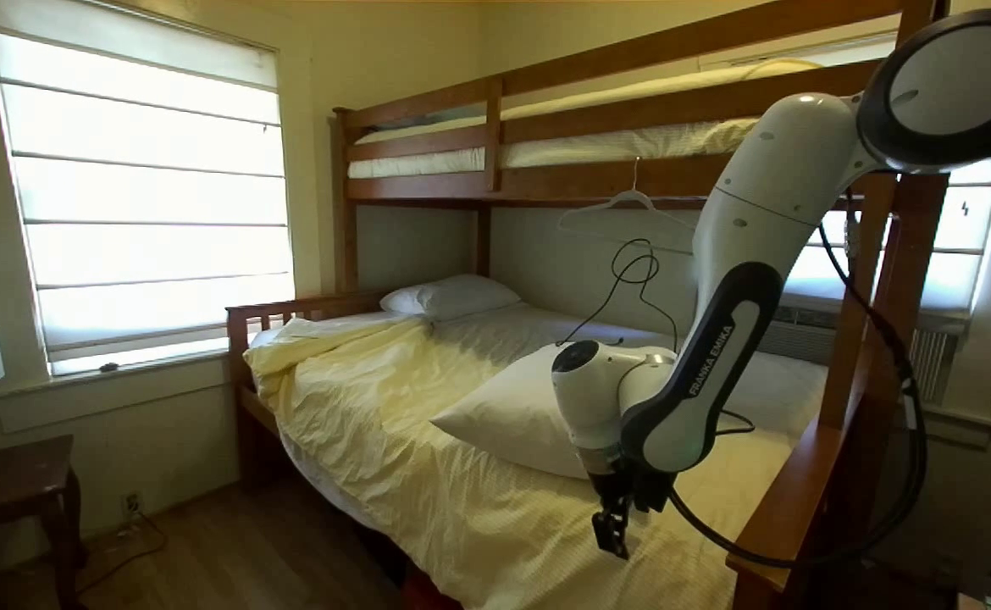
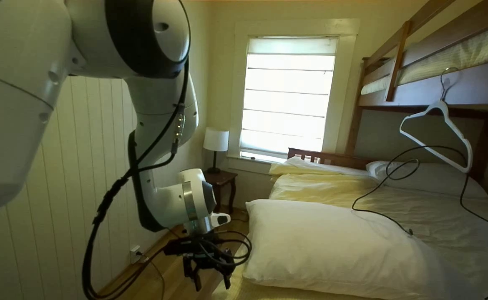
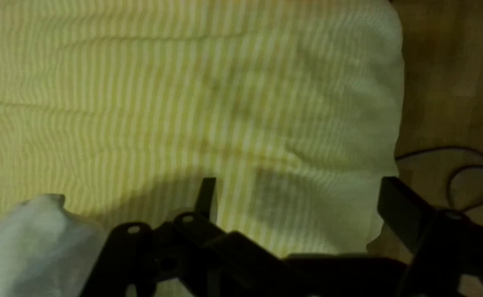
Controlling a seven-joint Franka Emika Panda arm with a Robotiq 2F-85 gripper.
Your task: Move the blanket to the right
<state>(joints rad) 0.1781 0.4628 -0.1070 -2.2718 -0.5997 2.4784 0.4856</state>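
Across the lower half of an exterior view, the pale yellow blanket point(image 1: 377, 398) lies wrinkled over the bed point(image 1: 788, 500), gathered thickly near the rail at the left end and sagging over the near side above the floor point(image 1: 182, 551). It runs on to the bottom center of that frame, where fine stripes show. A plump white pillow point(image 1: 512, 415) rests at the center, its lower edge on the yellow; another white pillow lies farther back, above it.

The robot arm point(image 1: 766, 195) comes in from the upper right, and its claw point(image 3: 301, 196) points down over the bed near the bottom of the frame, right of center. Its jaws stand wide apart: in the wrist view one finger point(image 3: 205, 198) is at lower center and its mate at lower right, with the striped blanket showing in the gap. The right-hand finger reaches past the blanket's edge, beside bare floor. Whether either tip touches the cloth I cannot tell.

In an exterior view, a lamp point(image 2: 216, 139) stands on a small table point(image 2: 227, 178) left of center, beside a bright window point(image 2: 288, 96). At upper right a white hanger point(image 2: 438, 105) hangs against the top bunk point(image 2: 419, 89).
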